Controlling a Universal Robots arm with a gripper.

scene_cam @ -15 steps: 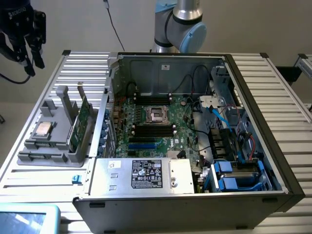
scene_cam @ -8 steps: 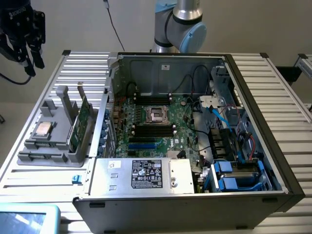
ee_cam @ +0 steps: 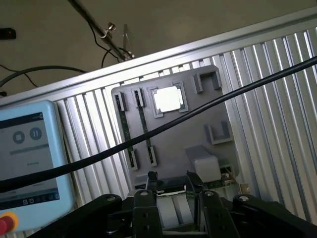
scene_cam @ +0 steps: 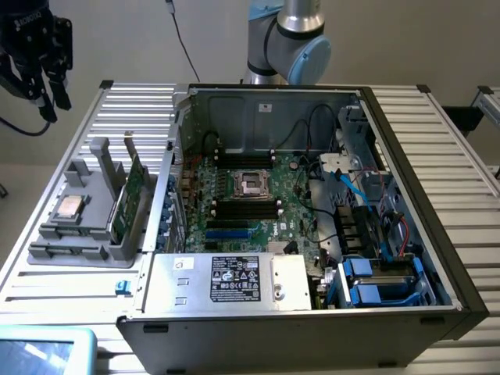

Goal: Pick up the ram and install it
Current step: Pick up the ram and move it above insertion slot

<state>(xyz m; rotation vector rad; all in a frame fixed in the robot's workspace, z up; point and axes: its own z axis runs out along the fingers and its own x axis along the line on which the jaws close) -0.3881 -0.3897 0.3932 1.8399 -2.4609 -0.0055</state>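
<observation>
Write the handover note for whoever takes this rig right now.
Gripper: open, empty, raised clear of the grey holder.
Ram: standing on edge in that holder, beside the open computer case.
Memory slots on the motherboard look empty.
Done: nothing yet.
Left: pick up the ram and install it.

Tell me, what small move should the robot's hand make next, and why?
I'd guess it should move across and down toward the ram, centring above it. The hand is open and empty. It hangs high at the exterior view's left, well clear of the grey holder, where the ram stands on edge beside the computer case.
</observation>
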